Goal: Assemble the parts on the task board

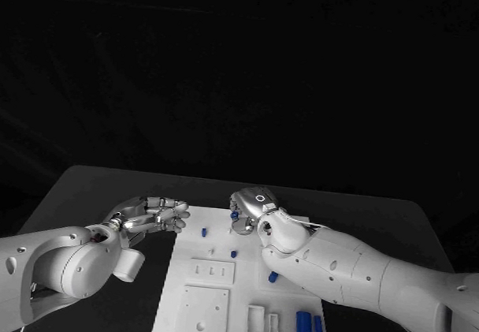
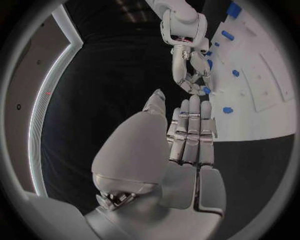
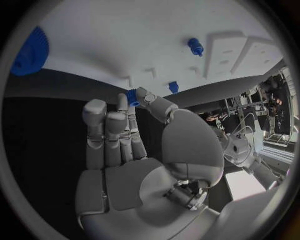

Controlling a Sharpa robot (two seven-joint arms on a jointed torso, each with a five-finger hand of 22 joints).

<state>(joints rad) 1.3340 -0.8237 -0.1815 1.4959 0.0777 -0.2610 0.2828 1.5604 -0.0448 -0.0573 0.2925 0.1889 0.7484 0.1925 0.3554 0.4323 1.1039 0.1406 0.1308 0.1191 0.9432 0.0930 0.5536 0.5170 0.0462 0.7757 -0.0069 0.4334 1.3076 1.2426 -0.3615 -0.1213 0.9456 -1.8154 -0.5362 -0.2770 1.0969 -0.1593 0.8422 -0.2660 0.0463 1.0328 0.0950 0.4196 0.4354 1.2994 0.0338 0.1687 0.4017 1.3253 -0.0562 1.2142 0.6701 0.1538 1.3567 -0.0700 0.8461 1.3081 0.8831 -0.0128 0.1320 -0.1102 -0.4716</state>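
The white task board (image 1: 245,291) lies in the middle of the table, seen also in the left wrist view (image 2: 265,75) and the right wrist view (image 3: 119,35). My right hand (image 1: 256,209) hovers over the board's far edge and pinches a small blue part (image 3: 132,97) between thumb and a finger; the same part (image 2: 206,90) shows at its fingertips. My left hand (image 1: 152,215) hangs just left of the board, fingers straight and together (image 2: 187,132), holding nothing. Loose blue parts (image 1: 204,231) (image 1: 236,254) (image 1: 273,277) sit on the board.
Two blue cylinders (image 1: 311,329) lie side by side at the board's near right. A blue gear (image 3: 28,52) sits on the board. Raised white blocks (image 1: 213,270) (image 1: 204,313) occupy the board's near half. Black table (image 1: 100,192) surrounds the board.
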